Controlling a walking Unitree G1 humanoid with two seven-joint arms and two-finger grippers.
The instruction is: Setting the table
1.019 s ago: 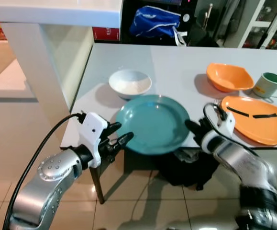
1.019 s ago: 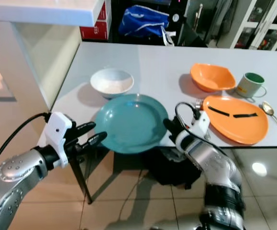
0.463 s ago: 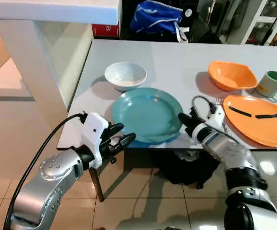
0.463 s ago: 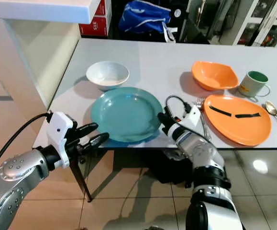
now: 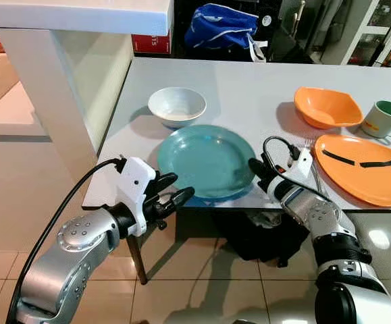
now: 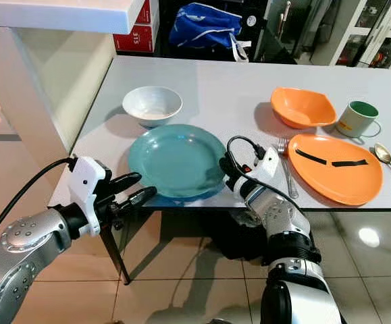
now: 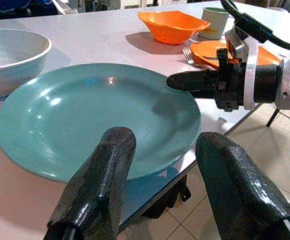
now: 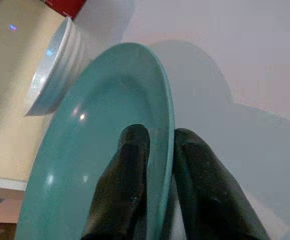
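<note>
Right gripper [image 6: 226,166] is pinching the teal plate [image 6: 175,160] by its rim, plate sitting at the table's [image 6: 209,88] near edge. Left gripper [image 6: 136,188] hangs spread just off it. We're placing it, so next is letting go.

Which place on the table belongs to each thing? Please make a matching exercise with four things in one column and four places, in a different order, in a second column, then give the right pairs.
Things:
1. white bowl
2. teal plate
3. green mug
4. fork

Places:
A. between the teal plate and the orange plate
B. at the near table edge, its rim between the right claw fingers
C. just behind the teal plate
D. beside the orange bowl, far from the left claw

Pairs: 1-C, 2-B, 3-D, 4-A
</note>
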